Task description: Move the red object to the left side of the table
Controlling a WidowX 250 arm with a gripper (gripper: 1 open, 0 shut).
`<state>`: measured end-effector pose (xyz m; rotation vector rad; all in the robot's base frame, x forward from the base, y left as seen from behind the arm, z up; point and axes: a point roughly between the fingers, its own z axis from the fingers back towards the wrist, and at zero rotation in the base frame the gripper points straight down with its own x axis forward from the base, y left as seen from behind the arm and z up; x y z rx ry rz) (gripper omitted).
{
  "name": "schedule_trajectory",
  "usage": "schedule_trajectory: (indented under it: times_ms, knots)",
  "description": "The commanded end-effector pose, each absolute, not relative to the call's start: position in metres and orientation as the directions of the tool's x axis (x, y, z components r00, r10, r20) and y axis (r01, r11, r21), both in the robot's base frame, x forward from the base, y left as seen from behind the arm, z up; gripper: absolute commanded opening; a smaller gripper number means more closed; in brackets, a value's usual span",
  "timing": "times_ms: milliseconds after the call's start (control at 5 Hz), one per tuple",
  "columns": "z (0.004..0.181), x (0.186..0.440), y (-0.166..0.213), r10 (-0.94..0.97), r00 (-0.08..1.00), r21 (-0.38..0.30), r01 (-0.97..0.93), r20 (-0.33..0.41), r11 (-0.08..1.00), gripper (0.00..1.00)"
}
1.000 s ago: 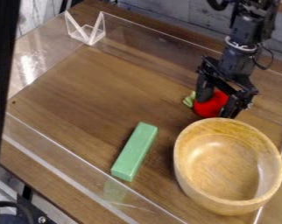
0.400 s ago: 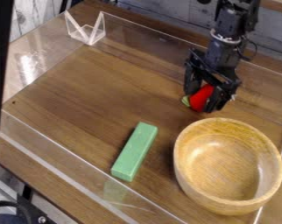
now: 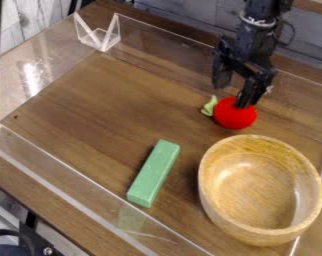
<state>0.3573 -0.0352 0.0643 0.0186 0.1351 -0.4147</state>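
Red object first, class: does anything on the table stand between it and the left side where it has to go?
Nothing visible does. The red object lies right of centre, just below the open gripper. Bare table stretches left of it. The green block and wooden bowl lie nearer the camera, off that path.

Toy fruit (image 3: 235,113) sits on the surface (image 3: 110,110), right half, toward the back. End effector (image 3: 243,83) hangs just above and slightly behind it, jaws spread, not gripping it. Wooden bowl (image 3: 261,188) stands at front right, just in front of the fruit, apart from it. Rectangular block (image 3: 153,172) lies left of the bowl, near the front wall, long axis running front to back, slightly tilted. Small clear stand (image 3: 97,32) sits at back left corner, well apart from everything else.
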Motion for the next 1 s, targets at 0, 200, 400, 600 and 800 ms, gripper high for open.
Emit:
schedule_trajectory:
  times_ms: [0,200,400,600,800]
  knots:
    - [0.082,0.367,-0.045,-0.394,0.916,0.005,0.396,-0.079,0.918,1.00]
    - [0.072,0.364,-0.052,-0.455,0.885,-0.009,0.457,-0.094,0.890,1.00]
    - [0.062,0.361,-0.058,-0.519,0.848,-0.021,0.520,-0.111,0.854,1.00]
    - [0.058,0.356,-0.066,-0.489,0.863,-0.029,0.490,-0.127,0.871,1.00]
    - [0.056,0.352,-0.073,-0.463,0.877,-0.032,0.463,-0.132,0.886,1.00]
